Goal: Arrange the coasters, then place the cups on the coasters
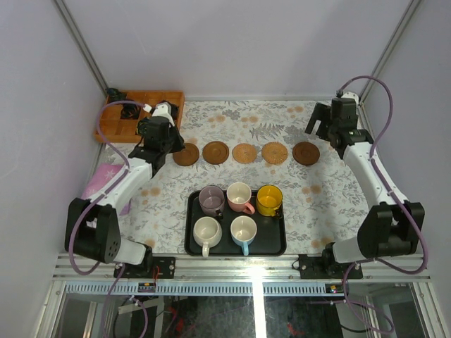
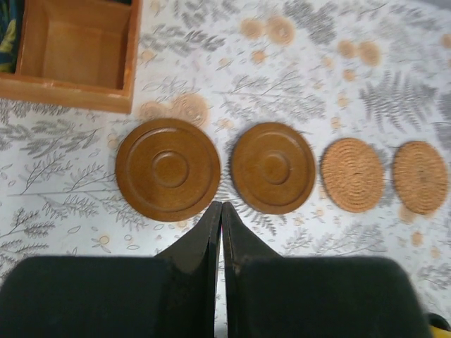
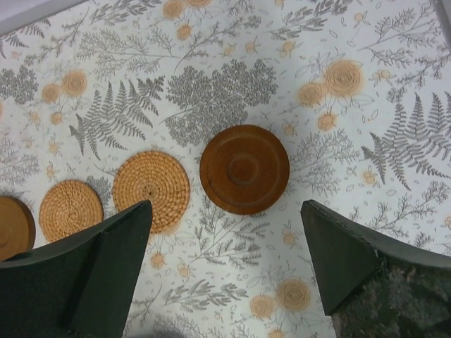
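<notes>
Left tool (image 2: 221,207) has its two dark fingers pressed together with nothing between them. In the left wrist view its tips sit just below the gap between the leftmost coaster (image 2: 168,170) and the second coaster (image 2: 273,167), touching neither. Right tool (image 3: 225,205) is spread wide and holds nothing. In the right wrist view its fingers stand at lower left and lower right of the rightmost coaster (image 3: 244,169), clear of it.

In the top view, all five coasters (image 1: 215,152) lie flat on the flower-printed surface (image 1: 317,204), in a straight row across the middle of the frame. They sit near one another but do not touch. The leftmost, second and rightmost are smooth brown wood with ringed faces. The third coaster (image 1: 245,153) and fourth coaster (image 1: 275,152) look woven and lighter.

No coaster carries a cup. The cups (image 1: 240,197) stand upright in a black tray (image 1: 192,218) at lower centre of the top view. Its upper row holds the mauve cup (image 1: 211,200), the pink cup and the yellow cup (image 1: 269,200). Its lower row holds the cream-white cup (image 1: 206,232) and the light blue cup (image 1: 244,232).

A compartmented wooden box (image 1: 141,98) sits at upper left, beside the left end of the row.
</notes>
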### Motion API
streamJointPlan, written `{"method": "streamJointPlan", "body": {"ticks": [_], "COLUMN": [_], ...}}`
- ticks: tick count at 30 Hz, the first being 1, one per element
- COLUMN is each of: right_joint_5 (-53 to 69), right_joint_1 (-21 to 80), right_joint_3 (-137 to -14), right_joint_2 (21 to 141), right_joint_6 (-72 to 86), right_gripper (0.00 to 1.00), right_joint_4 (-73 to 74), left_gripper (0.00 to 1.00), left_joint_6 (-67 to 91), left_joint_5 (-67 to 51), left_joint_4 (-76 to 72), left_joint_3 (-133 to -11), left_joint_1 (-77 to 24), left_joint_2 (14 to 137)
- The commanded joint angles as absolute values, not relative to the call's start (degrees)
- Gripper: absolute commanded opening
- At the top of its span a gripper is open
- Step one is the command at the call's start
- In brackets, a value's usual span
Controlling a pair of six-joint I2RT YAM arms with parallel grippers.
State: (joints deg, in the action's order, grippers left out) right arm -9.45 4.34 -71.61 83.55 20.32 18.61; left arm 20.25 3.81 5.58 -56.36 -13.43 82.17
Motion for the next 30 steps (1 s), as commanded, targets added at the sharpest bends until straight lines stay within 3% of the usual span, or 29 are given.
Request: {"method": "streamJointPlan", "body": {"ticks": [1, 6, 13, 30], "right_joint_5": [-7.2, -6.6, -10.6, -0.3], "right_joint_1": [4.5, 7.1, 18.5, 22.0], "right_joint_3": [-67.1, -59.3, -53.9, -49.4], "right_joint_2": [77.7, 71.9, 66.8, 60.5], "right_joint_6": [19.4, 16.4, 14.7, 16.7], "right_gripper": [0.92, 0.89, 0.88, 0.86], "right_joint_4": [18.1, 18.3, 24.6, 31.2], "left_gripper": [0.0, 0.0, 0.0, 0.0], "left_joint_6": [19.5, 21.3, 25.2, 25.7], "left_joint_5": [-1.3, -4.9, -12.0, -3.3], "left_joint_4": [-0.3, 2.9, 4.2, 5.5], "left_joint_3": [-56.1, -58.1, -60.7, -55.2], "left_joint_1": [-13.2, -13.2, -13.2, -13.1], "left_joint_2": [77.8, 77.6, 79.8, 82.9]}}
